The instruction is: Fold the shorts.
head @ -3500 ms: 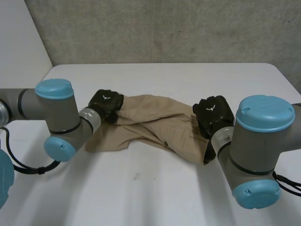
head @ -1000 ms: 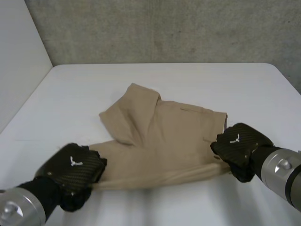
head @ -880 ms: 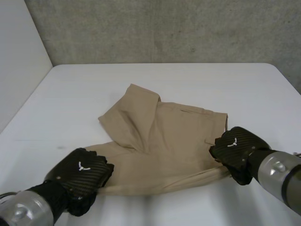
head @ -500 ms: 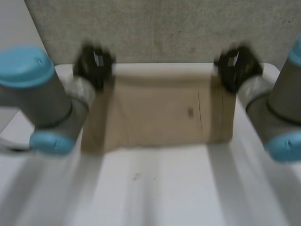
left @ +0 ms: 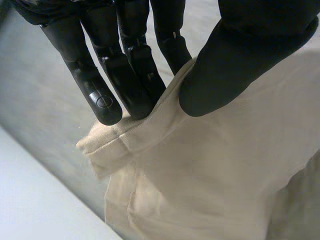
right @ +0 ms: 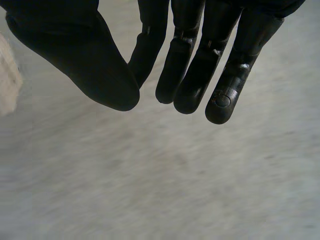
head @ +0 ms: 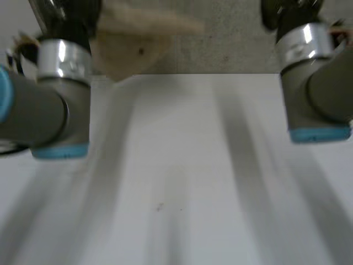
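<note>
In the head view, crumpled tan cotton shorts [head: 131, 40] hang in the air above the white tabletop's [head: 182, 165] far left corner, beside the left hand [head: 69, 14]. The right hand [head: 287, 10] is high over the far right. The left wrist view shows thumb and fingers pinching the shorts' hemmed edge. In the right wrist view, the fingers are curled nearly shut, close to the thumb, holding nothing.
</note>
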Robot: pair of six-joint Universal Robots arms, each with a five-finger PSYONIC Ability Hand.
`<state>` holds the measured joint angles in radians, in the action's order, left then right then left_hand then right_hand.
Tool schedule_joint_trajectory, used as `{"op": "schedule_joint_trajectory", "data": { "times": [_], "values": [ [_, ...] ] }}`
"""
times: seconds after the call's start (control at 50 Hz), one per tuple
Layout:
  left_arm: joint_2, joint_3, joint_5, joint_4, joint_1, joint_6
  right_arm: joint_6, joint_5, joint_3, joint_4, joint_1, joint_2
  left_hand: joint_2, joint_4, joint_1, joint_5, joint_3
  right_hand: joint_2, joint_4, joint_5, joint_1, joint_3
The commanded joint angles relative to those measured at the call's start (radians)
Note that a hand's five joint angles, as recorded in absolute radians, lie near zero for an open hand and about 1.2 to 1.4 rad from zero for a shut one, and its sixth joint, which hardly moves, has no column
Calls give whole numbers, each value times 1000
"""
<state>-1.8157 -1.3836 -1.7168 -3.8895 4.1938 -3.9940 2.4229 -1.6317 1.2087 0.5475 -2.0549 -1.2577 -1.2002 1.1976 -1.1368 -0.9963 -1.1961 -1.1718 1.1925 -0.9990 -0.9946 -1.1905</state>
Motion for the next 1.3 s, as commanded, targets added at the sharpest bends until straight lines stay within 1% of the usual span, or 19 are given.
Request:
{"op": "schedule_joint_trajectory", "data": {
  "times": [0.02, 0.04, 0.06, 0.1, 0.12, 0.14, 0.24, 0.34, 0.44, 0.64, 0.86, 0.94, 0.98, 1.02, 1.04, 1.1, 1.2, 1.26, 1.3],
  "values": [
    [-62, -273, -1, 8, 3, 93, 18, 6, 118, -147, -53, 139, -196, 199, -259, -225, -200, -224, 204, -223, -402, -206],
    [-97, -290, 0, 12, -3, 93, 45, 7, 138, -184, -62, 153, -196, 199, -259, -225, -200, 45, -66, 46, -132, 64],
    [-111, -295, 2, 13, -6, 93, 67, 7, 146, -202, -67, 158, -196, 199, -259, -225, -200, 213, -234, 215, 36, 232],
    [-125, -305, 0, 16, -11, 90, 123, 7, 157, -237, -67, 164, -196, 199, -259, -225, -200, 469, -490, 471, 292, 488],
    [-129, -310, -1, 18, -11, 90, 198, 15, 163, -279, -67, 164, -196, 199, -259, -225, -200, 642, -663, 643, 465, 661],
    [-128, -310, -1, 19, -11, 90, 243, 16, 163, -302, -65, 164, -196, 199, -259, -225, -200, 690, -711, 692, 513, 709],
    [-119, -301, -1, 58, -12, 84, 539, 85, 163, -428, -59, 156, -196, 199, -259, -225, -200, 699, -720, 701, 522, 718],
    [-71, -264, -3, 119, -44, 91, 859, 212, 175, -511, -38, 155, -196, 199, -259, -225, -200, 731, -752, 733, 554, 750],
    [-30, -230, -6, 169, -86, 93, 996, 273, 196, -506, -42, 164, -196, 199, -259, -225, -200, 778, -799, 780, 601, 797],
    [52, -195, -10, 193, -162, 93, 996, 217, 175, -344, -85, 260, -196, 199, -259, -225, -200, 843, -864, 845, 666, 862],
    [118, -175, -44, 197, -210, 93, 986, 105, 103, -290, -122, 374, -196, 199, -259, -225, -200, 867, -887, 868, 689, 885],
    [137, -176, -44, 205, -213, 95, 970, 33, 88, -279, -126, 399, -196, 199, -259, -225, -200, 846, -867, 848, 669, 865],
    [153, -181, -44, 208, -212, 95, 947, 4, 83, -270, -126, 403, -196, 199, -259, -225, -200, 706, -727, 708, 529, 725],
    [160, -186, -44, 208, -212, 95, 917, -7, 83, -267, -126, 406, -196, 199, -259, -225, -200, 399, -420, 401, 222, 418],
    [168, -190, -44, 208, -209, 95, 879, -14, 88, -265, -126, 403, -196, 199, -259, -225, -200, -218, 197, -217, -395, -199],
    [171, -196, -44, 209, -204, 95, 823, -17, 95, -270, -122, 388, -196, 199, -259, -225, -200, -224, 204, -223, -402, -206],
    [174, -233, -43, 213, -167, 93, 698, -16, 126, -271, -110, 238, -196, 199, -259, -225, -200, -224, 204, -223, -402, -206],
    [180, -256, -43, 223, -132, 93, 635, -5, 141, -282, -56, 149, -196, 199, -259, -225, -200, -224, 204, -223, -402, -206],
    [190, -278, -43, 243, -109, 95, 526, 10, 157, -305, 10, 61, -196, 199, -259, -225, -200, -224, 204, -223, -402, -206]
  ]
}}
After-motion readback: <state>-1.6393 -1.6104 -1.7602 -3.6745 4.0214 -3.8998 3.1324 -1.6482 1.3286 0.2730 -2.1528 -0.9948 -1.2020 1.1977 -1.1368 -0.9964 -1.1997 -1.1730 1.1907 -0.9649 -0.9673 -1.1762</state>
